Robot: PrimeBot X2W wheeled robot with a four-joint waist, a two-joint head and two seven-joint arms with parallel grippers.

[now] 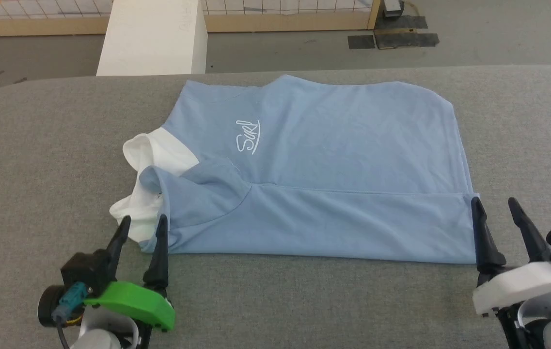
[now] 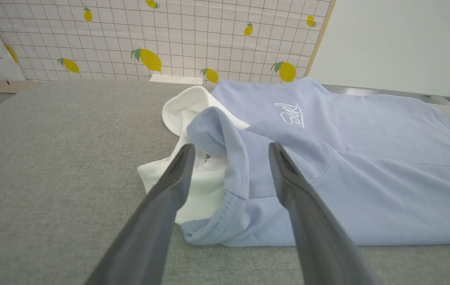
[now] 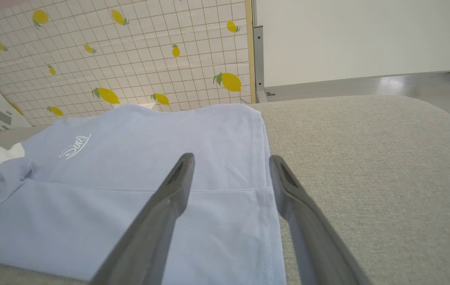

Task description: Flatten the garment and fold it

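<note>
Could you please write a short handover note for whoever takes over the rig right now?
Left gripper: open, fingers straddling the bunched near corner by the white collar, gripping nothing.
Right gripper: open, straddling the near corner at the hem, gripping nothing.
Garment: spread on the grey table, logo facing up, near edge seemingly folded over once.
To do: smooth the collar end, finish folding.

table open L/R + near edge | garment fills ctr | white block behind far-L edge
</note>
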